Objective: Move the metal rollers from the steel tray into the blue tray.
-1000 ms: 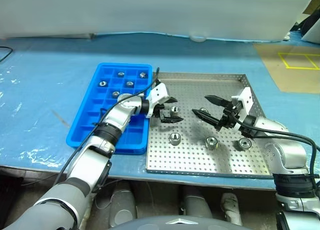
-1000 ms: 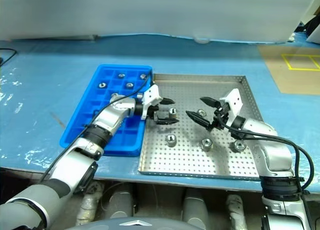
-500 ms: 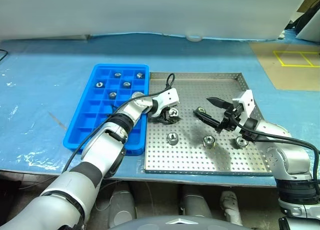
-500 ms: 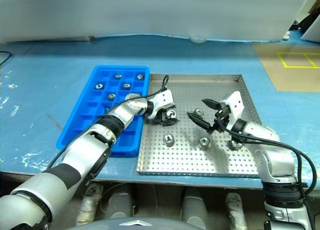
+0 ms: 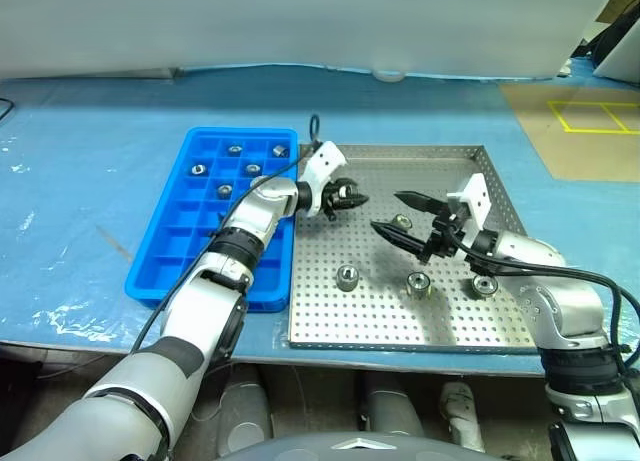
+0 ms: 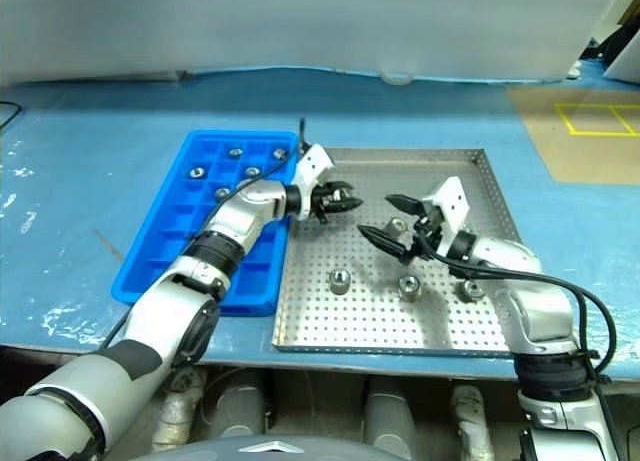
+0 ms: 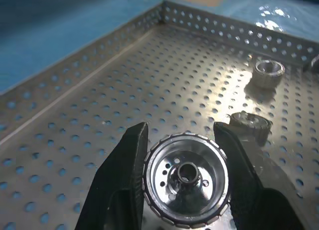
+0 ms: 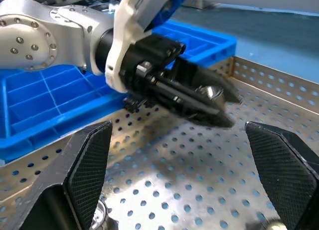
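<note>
Five metal rollers [image 5: 234, 150] already in blue tray [image 5: 160, 271]. One roller [image 7: 187, 179] pinched in left gripper [image 5: 350, 197]. Four [image 5: 347, 277] left on steel tray [image 5: 400, 321]. Right gripper [image 5: 398, 213] wide open, empty.

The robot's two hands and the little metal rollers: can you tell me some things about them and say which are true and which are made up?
1. The left gripper is shut on a metal roller. True.
2. The right gripper is holding a roller too. False: its fingers stand wide open with nothing between them.
3. Some rollers already lie in the blue tray. True: five sit in compartments at its far end.
4. The steel tray has no rollers left lying on it. False: four still lie on its perforated floor, three toward the front.
5. The held roller is over the blue tray. False: it is over the steel tray, near the edge beside the blue tray.
</note>
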Action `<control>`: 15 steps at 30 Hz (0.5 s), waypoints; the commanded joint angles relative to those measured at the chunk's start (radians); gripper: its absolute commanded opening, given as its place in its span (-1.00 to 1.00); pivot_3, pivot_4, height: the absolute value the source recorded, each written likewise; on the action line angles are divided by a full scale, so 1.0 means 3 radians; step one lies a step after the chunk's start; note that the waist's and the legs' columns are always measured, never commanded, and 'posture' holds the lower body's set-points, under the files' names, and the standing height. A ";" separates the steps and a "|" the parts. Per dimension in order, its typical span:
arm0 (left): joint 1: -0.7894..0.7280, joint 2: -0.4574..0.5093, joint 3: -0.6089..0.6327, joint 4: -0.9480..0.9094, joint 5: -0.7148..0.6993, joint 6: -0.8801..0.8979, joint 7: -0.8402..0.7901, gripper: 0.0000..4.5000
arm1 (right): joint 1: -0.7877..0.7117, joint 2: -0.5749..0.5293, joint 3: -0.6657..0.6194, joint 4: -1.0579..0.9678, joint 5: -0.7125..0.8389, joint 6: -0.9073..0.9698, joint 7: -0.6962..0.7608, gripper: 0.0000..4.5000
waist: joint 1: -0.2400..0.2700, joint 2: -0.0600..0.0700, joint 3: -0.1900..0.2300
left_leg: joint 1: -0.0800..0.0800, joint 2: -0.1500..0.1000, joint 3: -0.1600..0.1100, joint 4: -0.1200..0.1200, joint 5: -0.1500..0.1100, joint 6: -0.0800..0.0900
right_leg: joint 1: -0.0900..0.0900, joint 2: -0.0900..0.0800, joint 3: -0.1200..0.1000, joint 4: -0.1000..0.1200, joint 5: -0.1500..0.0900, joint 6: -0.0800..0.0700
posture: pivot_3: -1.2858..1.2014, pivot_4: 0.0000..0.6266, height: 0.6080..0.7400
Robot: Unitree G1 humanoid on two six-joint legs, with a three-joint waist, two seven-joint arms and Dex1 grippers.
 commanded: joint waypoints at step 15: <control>0.1613 0.0369 0.0825 -0.2790 -0.0087 0.0959 0.1763 -0.24 | -0.1177 0.0453 0.0580 0.1359 -0.0317 -0.0567 0.0885 1.00 | 0.0248 -0.0001 0.0004 | -0.0017 0.0003 -0.0005 -0.0007 0.0004 0.0001 | -0.0006 -0.0001 -0.0016 -0.0002 -0.0003 -0.0004 | 0.23 -0.52 1.00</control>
